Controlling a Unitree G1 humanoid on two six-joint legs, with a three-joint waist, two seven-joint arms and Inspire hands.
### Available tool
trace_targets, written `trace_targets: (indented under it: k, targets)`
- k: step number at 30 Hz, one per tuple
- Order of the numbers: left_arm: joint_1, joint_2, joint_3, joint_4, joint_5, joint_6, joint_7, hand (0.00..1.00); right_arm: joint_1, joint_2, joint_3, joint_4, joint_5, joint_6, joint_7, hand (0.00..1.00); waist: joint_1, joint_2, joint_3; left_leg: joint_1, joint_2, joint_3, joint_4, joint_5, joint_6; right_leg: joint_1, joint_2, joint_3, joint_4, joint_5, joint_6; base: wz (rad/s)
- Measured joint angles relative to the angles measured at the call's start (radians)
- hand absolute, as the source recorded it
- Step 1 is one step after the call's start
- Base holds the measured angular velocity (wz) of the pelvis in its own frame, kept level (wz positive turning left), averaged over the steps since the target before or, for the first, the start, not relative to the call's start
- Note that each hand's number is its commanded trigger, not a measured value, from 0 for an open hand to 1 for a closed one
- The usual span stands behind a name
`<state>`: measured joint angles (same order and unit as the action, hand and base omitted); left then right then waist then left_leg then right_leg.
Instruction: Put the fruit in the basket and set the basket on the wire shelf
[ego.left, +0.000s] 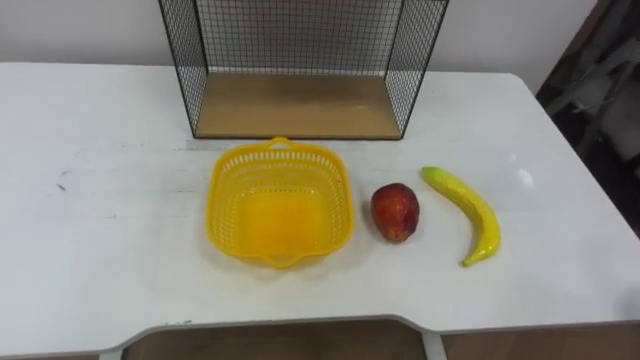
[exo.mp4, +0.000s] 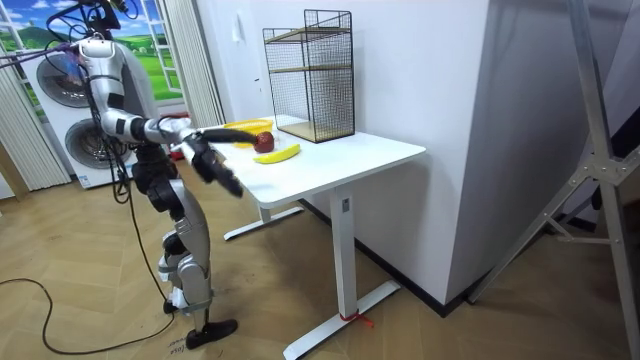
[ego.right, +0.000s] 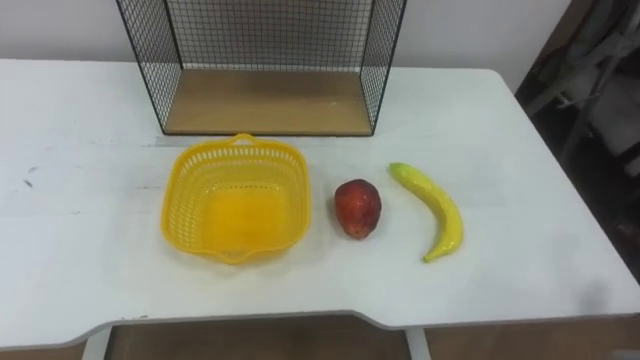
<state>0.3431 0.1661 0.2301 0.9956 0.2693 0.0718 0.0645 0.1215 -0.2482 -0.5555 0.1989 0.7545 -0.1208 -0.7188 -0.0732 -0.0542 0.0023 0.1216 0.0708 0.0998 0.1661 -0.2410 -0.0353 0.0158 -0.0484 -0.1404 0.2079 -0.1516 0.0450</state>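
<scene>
One hand (exo.mp4: 216, 166) hangs, seemingly short of the banana (ego.left: 465, 213).

A bright, plain room

A white bench (exo.mp4: 370, 150) stands against a plain white wall (exo.mp4: 430, 60) on a light wood floor (exo.mp4: 420, 320). At the far left are washing machines (exo.mp4: 60, 90) and a pale curtain (exo.mp4: 205, 50). At the right is a grey metal stand (exo.mp4: 600, 150).

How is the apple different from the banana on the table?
The apple is red and rounded; the banana is yellow, long and curved. The apple takes up less room than the banana. The apple lies just beside the basket; the banana lies beyond it, farther to the robot's right. Both rest on the white table, outside the basket and apart from each other.
</scene>
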Motion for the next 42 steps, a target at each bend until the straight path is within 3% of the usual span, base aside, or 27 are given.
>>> trace_targets:
  k: [9, 16, 24, 31, 36, 42]
  targets:
    - [0.0, 0.006, -0.044, 0.01, 0.0, -0.011, -0.016, 0.0, -0.002, -0.007, 0.084, -0.227, -0.334, 0.001, 0.037, 0.0, 0.024, 0.007, 0.0014, 0.002, 0.0, 0.002, 0.0, 0.0, 0.0, 0.0, 0.0, 0.001, 0.001, 0.0, 0.0, 0.0]
    - [-0.004, 0.006, -0.061, 0.015, 0.0, -0.012, -0.018, 0.0, -0.002, -0.044, 0.185, -0.313, -0.524, 0.001, 0.109, 0.0, 0.029, 0.001, 0.0015, 0.011, 0.0, 0.006, -0.002, 0.0, 0.0, 0.006, 0.0, 0.005, 0.007, 0.0, 0.0, 0.0]
    - [-0.005, 0.014, -0.078, 0.015, -0.003, -0.016, -0.033, 0.0, -0.001, -0.085, 0.263, -0.337, -0.538, 0.011, 0.237, 0.0, 0.048, -0.016, 0.0089, 0.027, 0.001, 0.008, -0.005, 0.0, 0.0, 0.021, 0.0, 0.007, 0.006, 0.0, 0.0, -0.01]
    - [-0.007, 0.038, -0.097, 0.008, -0.002, -0.016, -0.044, 0.0, -0.002, -0.097, 0.304, -0.329, -0.642, 0.013, 0.353, 0.0, 0.054, -0.03, 0.0083, 0.02, 0.003, -0.007, -0.006, 0.0, 0.0, 0.027, 0.001, -0.011, -0.006, 0.002, -0.002, 0.06]
    - [-0.008, 0.049, -0.1, 0.004, 0.0, -0.016, -0.057, 0.0, -0.003, -0.098, 0.31, -0.329, -0.677, 0.018, 0.431, 0.0, 0.052, -0.027, 0.0069, 0.022, 0.004, -0.011, -0.006, 0.0, 0.0, 0.03, 0.001, -0.014, -0.006, 0.002, -0.002, 0.01]
    - [-0.017, 0.05, -0.1, 0.007, 0.005, -0.013, -0.085, 0.0, -0.003, -0.098, 0.339, -0.327, -0.797, 0.056, 0.536, 0.0, 0.056, -0.014, 0.007, 0.024, 0.004, -0.013, -0.002, 0.0, 0.0, 0.034, 0.001, -0.013, -0.004, 0.003, -0.002, 0.0]
